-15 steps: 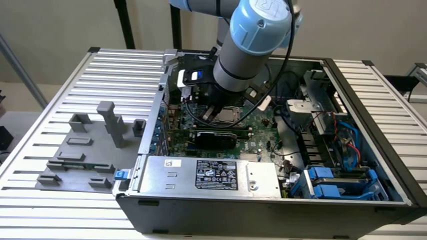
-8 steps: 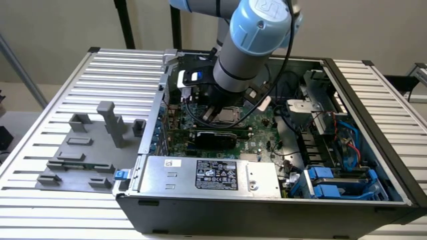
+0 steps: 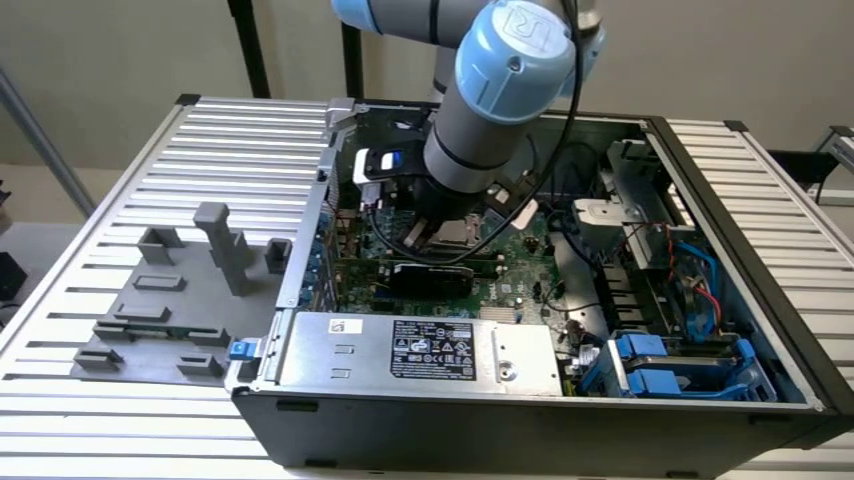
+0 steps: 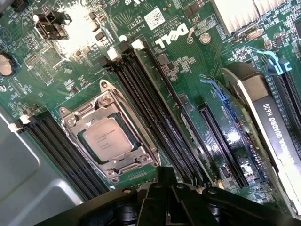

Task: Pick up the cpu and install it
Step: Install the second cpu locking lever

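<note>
Indoors, an open black computer case [image 3: 534, 420] lies on a ribbed aluminium table [image 3: 160, 200] before a plain beige wall [image 3: 120, 50]. A grey plastic fixture [image 3: 187, 300] sits on the table at the exterior view's left. The arm [image 3: 501, 90] reaches down into the case over the green motherboard [image 4: 197, 70]. The cpu [image 4: 108, 139] lies seated in its socket [image 4: 75, 117] between black memory slots [image 4: 150, 108], and the gripper [image 4: 164, 188], shut and holding nothing, hangs just beside it
</note>
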You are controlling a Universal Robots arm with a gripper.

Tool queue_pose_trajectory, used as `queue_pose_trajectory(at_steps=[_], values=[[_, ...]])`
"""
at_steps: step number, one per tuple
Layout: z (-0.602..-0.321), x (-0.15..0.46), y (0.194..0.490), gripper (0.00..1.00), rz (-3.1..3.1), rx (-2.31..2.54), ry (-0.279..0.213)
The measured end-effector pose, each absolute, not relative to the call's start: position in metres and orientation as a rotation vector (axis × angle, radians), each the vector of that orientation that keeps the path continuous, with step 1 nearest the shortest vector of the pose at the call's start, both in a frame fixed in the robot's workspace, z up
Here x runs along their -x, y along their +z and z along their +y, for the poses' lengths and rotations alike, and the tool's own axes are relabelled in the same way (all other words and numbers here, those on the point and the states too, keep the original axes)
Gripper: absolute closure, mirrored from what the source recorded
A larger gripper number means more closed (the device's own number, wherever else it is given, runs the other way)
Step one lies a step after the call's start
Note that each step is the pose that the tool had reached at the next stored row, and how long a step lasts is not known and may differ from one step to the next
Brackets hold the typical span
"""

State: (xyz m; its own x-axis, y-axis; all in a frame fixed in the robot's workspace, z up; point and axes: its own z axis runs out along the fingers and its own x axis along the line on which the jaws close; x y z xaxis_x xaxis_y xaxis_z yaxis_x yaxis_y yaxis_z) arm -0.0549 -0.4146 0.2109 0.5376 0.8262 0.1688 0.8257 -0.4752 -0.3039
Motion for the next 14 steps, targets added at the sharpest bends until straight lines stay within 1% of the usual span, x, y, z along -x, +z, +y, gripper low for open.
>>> queue_pose_trajectory(at_steps=[14], values=[[-0.4086, 0.0583, 0.2029, 0.89, -1.364, 2.433, -0.005]])
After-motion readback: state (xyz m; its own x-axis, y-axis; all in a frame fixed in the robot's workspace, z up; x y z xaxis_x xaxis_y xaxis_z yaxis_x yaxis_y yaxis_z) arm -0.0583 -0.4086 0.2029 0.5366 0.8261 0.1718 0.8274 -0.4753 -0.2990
